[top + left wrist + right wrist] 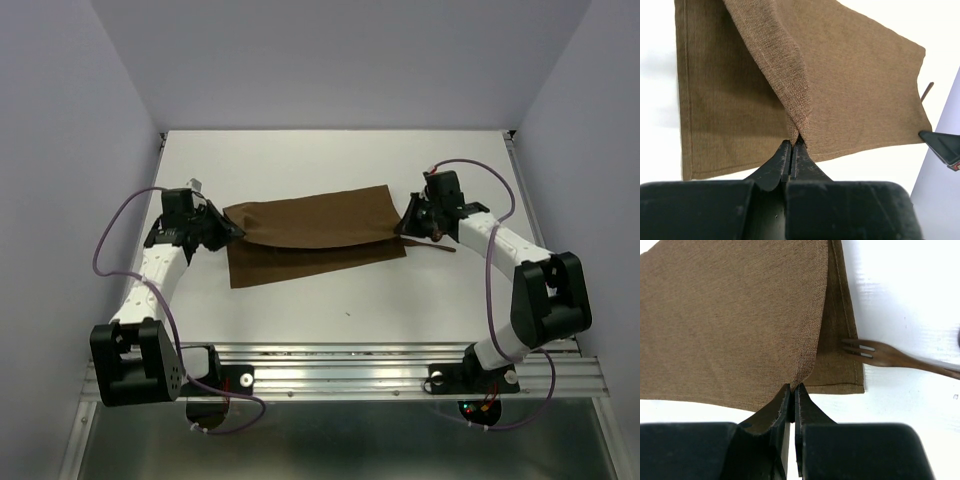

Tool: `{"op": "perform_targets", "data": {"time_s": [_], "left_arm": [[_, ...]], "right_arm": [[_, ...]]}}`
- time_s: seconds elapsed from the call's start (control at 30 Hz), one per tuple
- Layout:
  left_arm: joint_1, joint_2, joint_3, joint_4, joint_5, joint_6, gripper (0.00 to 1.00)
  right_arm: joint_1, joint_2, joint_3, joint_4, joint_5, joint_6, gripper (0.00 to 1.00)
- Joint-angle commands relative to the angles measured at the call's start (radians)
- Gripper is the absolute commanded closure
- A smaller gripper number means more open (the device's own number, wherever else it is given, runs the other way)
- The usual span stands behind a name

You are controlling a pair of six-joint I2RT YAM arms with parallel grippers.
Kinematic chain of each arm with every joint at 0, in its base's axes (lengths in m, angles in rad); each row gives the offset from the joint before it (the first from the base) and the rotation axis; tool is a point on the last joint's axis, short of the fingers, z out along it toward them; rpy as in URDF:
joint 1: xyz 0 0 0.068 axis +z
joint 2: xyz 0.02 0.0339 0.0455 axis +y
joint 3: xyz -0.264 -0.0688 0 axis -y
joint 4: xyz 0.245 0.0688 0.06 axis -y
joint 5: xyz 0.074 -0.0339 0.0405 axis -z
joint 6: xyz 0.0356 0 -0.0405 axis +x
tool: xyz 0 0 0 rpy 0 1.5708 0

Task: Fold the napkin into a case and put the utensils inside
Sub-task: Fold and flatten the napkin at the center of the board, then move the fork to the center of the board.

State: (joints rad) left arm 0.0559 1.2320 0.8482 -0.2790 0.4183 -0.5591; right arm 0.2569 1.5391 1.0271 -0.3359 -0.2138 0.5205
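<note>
The dark brown napkin (310, 225) lies across the middle of the white table, its far layer lifted and draped toward me over the flat near layer. My left gripper (231, 230) is shut on the cloth's left corner (799, 120), pinched between the fingertips. My right gripper (407, 223) is shut on the right corner, and the napkin (730, 320) rises from its tips in a fold. Of the utensils, a slim brown fork (885, 354) lies on the table just right of the napkin's edge, tines touching the hem. Its handle (441, 246) shows below my right gripper.
The white table (330, 160) is walled at the back and both sides. A metal rail (350, 365) with the arm bases runs along the near edge. The right gripper's tip (941, 146) shows at the napkin's far corner in the left wrist view.
</note>
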Motion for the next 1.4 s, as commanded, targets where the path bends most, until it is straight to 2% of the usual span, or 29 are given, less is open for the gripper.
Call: {"op": "perform_targets", "data": {"time_s": [0.0,0.07,0.1,0.13,0.17,0.2,0.23,0.3,0.47,0.53,0.57,0.6,0.63,0.7,0.73,0.83,0.97,1.13,1.37], "left_arm": [[-0.004,-0.055,-0.044,-0.022,0.000,-0.016,1.00],[-0.004,-0.062,-0.060,-0.025,0.004,-0.019,1.00],[-0.004,-0.062,-0.070,-0.028,0.005,-0.021,0.76],[-0.004,-0.065,-0.072,-0.035,0.002,-0.021,0.57],[-0.004,-0.069,-0.072,-0.043,0.002,-0.016,0.24],[-0.004,-0.074,-0.063,-0.049,-0.003,-0.013,0.14],[-0.004,-0.080,-0.052,-0.055,-0.022,-0.012,0.01],[-0.004,-0.112,-0.005,-0.068,-0.067,-0.001,0.01],[-0.002,-0.114,0.090,-0.060,-0.138,0.045,0.02],[-0.010,-0.076,0.118,-0.057,-0.133,0.071,0.07],[-0.014,-0.062,0.127,-0.049,-0.130,0.074,0.15],[-0.021,-0.048,0.129,-0.046,-0.124,0.076,0.21],[-0.039,-0.022,0.127,-0.040,-0.116,0.074,0.25],[-0.054,0.000,0.129,-0.022,-0.115,0.068,0.30],[-0.111,0.018,0.132,-0.006,-0.119,0.059,0.31],[-0.181,0.066,0.152,0.017,-0.134,0.042,0.31],[-0.232,0.145,0.192,0.041,-0.121,0.036,0.31],[-0.241,0.239,0.193,0.060,-0.105,0.025,0.32],[-0.241,0.336,0.146,0.096,-0.108,0.016,0.32]], "right_arm": [[0.007,-0.031,-0.038,-0.006,-0.007,-0.002,0.99],[0.007,-0.024,-0.050,-0.002,-0.007,-0.002,0.97],[0.007,-0.019,-0.058,0.000,-0.009,-0.002,0.91],[0.007,-0.011,-0.059,0.000,-0.004,-0.004,0.69],[0.007,-0.010,-0.059,-0.002,0.004,-0.007,0.59],[0.007,-0.010,-0.056,-0.003,0.023,-0.011,0.39],[0.007,-0.008,-0.052,-0.014,0.040,-0.016,0.35],[0.007,-0.013,-0.027,-0.041,0.112,-0.027,0.30],[0.007,-0.037,0.014,-0.063,0.273,-0.022,0.30],[-0.013,-0.033,0.027,-0.063,0.310,-0.011,0.36],[-0.022,-0.018,0.028,-0.063,0.312,-0.004,0.39],[-0.034,-0.010,0.028,-0.063,0.314,0.013,0.47],[-0.048,-0.002,0.025,-0.063,0.317,0.024,0.51],[-0.093,0.007,0.008,-0.063,0.304,0.042,0.55],[-0.105,0.013,0.001,-0.063,0.291,0.055,0.59],[-0.105,0.033,-0.015,-0.064,0.281,0.047,0.63],[-0.105,0.076,-0.024,-0.069,0.251,0.056,0.67],[-0.105,0.110,-0.024,-0.064,0.232,0.067,0.72],[-0.105,0.124,-0.053,-0.064,0.223,0.058,0.71]]}}
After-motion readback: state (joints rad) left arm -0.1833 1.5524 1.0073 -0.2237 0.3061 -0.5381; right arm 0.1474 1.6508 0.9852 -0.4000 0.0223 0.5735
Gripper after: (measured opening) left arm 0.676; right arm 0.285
